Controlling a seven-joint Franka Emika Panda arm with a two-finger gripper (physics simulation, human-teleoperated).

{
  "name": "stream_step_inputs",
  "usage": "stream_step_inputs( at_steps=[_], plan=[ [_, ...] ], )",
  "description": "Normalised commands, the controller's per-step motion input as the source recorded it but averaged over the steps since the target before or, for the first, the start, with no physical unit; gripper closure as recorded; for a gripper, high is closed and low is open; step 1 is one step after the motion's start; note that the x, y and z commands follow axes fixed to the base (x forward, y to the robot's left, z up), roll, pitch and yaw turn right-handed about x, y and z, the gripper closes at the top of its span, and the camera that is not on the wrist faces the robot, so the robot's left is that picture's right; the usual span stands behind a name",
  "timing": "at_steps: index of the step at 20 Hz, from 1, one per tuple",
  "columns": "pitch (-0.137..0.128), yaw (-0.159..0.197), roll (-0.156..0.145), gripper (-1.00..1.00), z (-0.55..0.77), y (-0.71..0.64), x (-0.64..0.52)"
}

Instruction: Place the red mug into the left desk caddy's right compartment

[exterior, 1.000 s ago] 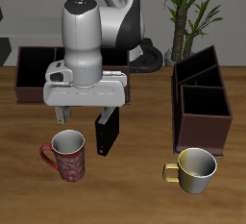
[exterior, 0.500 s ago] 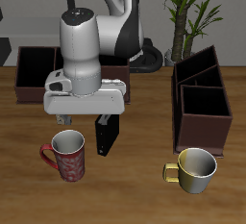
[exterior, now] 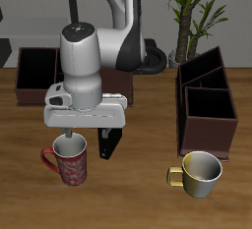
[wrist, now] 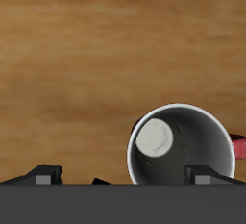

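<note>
The red mug with pale speckles stands upright near the table's front edge, handle pointing away from the yellow mug. Its grey inside and white rim fill much of the wrist view. My gripper hangs open just above the mug, and one pale finger reaches down to the rim. In the wrist view the gripper straddles one side of the rim, with nothing held. The left desk caddy, dark reddish-brown, stands across the table. Its large right compartment is dark inside.
A black upright block stands right beside the red mug, under the gripper. A plain yellow-cream mug sits in front of the right caddy. A second brown caddy and a potted plant stand farther back.
The gripper has come down toward the red mug and shifted a little toward the table's front edge. Its finger now reaches the rim. The mug has not moved.
</note>
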Motion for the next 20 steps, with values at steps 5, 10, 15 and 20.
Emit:
stream_step_inputs(
  at_steps=[5,10,15,20],
  plan=[
    [0.022,-0.011,0.01,-1.0,-0.21,0.07,0.03],
    [0.026,-0.027,0.002,-1.0,-0.21,0.01,0.01],
    [0.029,-0.026,-0.003,-1.0,-0.2,-0.03,0.01],
    [0.016,-0.004,-0.003,-1.0,-0.12,0.01,-0.01]
  ],
)
